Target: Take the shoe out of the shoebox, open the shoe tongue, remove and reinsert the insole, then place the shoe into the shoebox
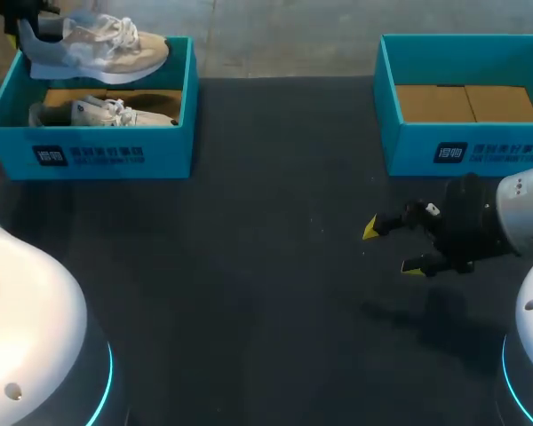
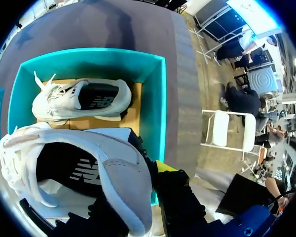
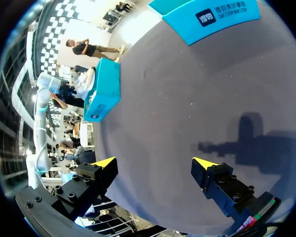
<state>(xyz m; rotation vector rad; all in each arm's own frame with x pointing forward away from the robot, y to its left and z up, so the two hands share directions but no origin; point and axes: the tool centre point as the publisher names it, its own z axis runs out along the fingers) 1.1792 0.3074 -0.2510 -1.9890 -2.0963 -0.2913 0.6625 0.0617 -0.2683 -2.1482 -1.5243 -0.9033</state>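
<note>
Two shoeboxes stand on the counter (image 1: 266,257) toward its far edge, well apart: the left shoebox (image 1: 115,158) at far left, the right shoebox (image 1: 480,153) at far right. The lower shoe (image 1: 98,113) lies inside the left shoebox on its floor. The upper shoe (image 1: 102,44) hangs above that box's far side, its heel in the left gripper (image 1: 27,27). The right gripper (image 1: 392,248) hovers over the counter, in front of the right shoebox, fingers spread.

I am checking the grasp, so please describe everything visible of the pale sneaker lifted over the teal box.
The pale grey-white sneaker looks like mesh and suede, with white laces, a thick light sole and a dark insole showing in its opening. It hangs roughly level, sole down, above the far rim of the left teal cardboard shoebox, toe toward the robot's right. The left gripper holds its heel; nothing else seems to touch it.
</note>
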